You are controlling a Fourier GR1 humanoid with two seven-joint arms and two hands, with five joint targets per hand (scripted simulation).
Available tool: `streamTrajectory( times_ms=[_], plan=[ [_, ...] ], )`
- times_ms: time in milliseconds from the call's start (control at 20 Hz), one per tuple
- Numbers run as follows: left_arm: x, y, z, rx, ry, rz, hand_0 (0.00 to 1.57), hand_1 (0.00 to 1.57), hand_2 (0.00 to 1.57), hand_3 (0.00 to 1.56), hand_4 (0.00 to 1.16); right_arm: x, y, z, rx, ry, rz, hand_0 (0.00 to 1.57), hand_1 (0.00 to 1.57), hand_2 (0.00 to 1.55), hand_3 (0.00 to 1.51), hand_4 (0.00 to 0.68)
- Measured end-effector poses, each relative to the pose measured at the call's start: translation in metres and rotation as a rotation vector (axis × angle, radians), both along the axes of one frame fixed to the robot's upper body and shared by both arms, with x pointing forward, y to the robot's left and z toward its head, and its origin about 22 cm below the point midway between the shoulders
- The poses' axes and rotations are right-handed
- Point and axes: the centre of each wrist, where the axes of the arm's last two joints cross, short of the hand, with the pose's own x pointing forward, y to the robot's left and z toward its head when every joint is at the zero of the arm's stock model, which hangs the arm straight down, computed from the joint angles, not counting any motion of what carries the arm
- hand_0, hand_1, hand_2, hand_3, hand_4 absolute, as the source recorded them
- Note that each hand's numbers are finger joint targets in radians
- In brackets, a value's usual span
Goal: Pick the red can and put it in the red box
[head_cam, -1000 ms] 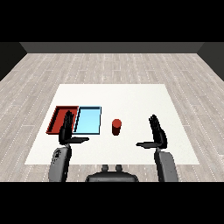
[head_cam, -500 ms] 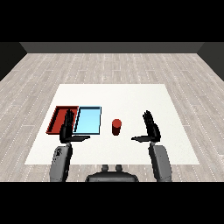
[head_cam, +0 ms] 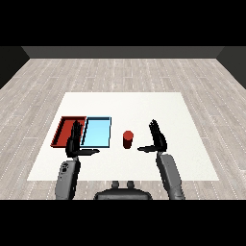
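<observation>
Plainly, the red can (head_cam: 127, 139) stood upright on the white table (head_cam: 144, 105), just to the right of the light blue tray (head_cam: 96, 132) and apart from it, with the red tray (head_cam: 65, 130) one place further left. We saw our right hand (head_cam: 156, 138) near the can's right side but not touching it, fingers straight and the thumb reaching toward the can, so it was wide and held nothing. Our left hand (head_cam: 75, 141) was likewise spread and empty, over the near edges of the two trays. We judged the can to be light, stiff and smooth-walled, likely to slide or tip if nudged low or off-centre. We thought the best hold was around the middle of its side, thumb on one flank and fingers on the other, keeping it upright.
</observation>
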Motion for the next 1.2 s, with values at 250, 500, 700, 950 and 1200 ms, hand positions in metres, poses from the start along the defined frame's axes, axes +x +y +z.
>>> streamTrajectory(
  times_ms=[250, 500, 700, 950, 1200],
  plan=[
    [-0.002, 0.004, -0.001, -0.006, -0.003, 0.000, 0.00, 0.00, 0.00, 0.00, 0.00, 0.002, 0.014, -0.011, 0.009, 0.019, 0.016, 0.00, 0.00, 0.00, 0.00, 0.000],
    [-0.002, 0.007, -0.002, -0.009, -0.007, 0.002, 0.00, 0.00, 0.00, 0.00, 0.00, 0.002, 0.037, -0.015, 0.020, 0.031, 0.025, 0.00, 0.00, 0.00, 0.00, 0.000],
    [-0.004, 0.004, 0.001, -0.020, -0.004, -0.007, 0.00, 0.00, 0.00, 0.00, 0.00, 0.005, 0.043, -0.029, 0.042, 0.039, 0.036, 0.00, 0.00, 0.00, 0.00, 0.000],
    [-0.004, 0.007, 0.002, -0.032, -0.007, -0.014, 0.00, 0.00, 0.00, 0.00, 0.00, 0.008, 0.056, -0.035, 0.047, 0.048, 0.044, 0.00, 0.00, 0.00, 0.00, 0.000],
    [-0.004, 0.000, -0.002, -0.036, -0.013, -0.022, 0.00, 0.00, 0.00, 0.00, 0.00, 0.009, 0.057, -0.040, 0.052, 0.057, 0.042, 0.00, 0.00, 0.00, 0.00, 0.000]
  ],
)
